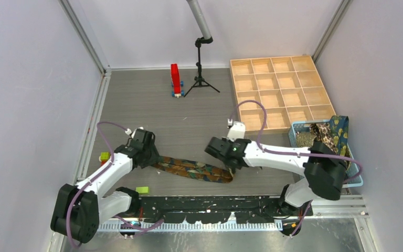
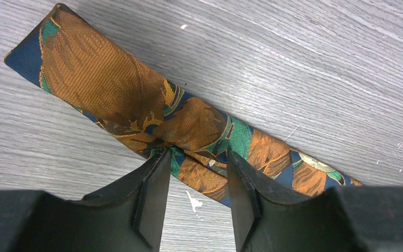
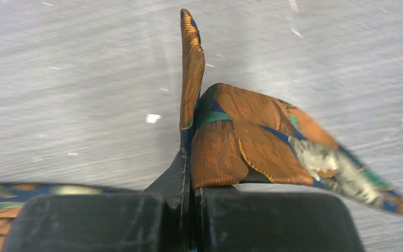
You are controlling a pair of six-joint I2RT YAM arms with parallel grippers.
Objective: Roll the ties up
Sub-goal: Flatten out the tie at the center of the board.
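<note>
1. Top view: the tie [image 1: 194,170] lies stretched on the grey table [image 1: 136,100] between the two claws. One end is under the left claw [image 1: 149,158] and the other is at the right claw [image 1: 231,167]. Out to the right of the right claw, a blue basket [image 1: 293,137] holds more ties [image 1: 325,131].
2. Left wrist view: the left claw [image 2: 197,184] stands half closed across the tie [image 2: 99,84]. The fabric is bunched between its fingers [image 2: 155,194], but it does not grip the tie yet. The strip runs on ahead of the claw, flat on the table [image 2: 294,63].
3. Right wrist view: the right claw [image 3: 190,157] is clamped tight on the tie [image 3: 241,142]. One flap stands straight up from the jaws. A folded loop bulges to the claw's right, raised off the table [image 3: 84,79].
</note>
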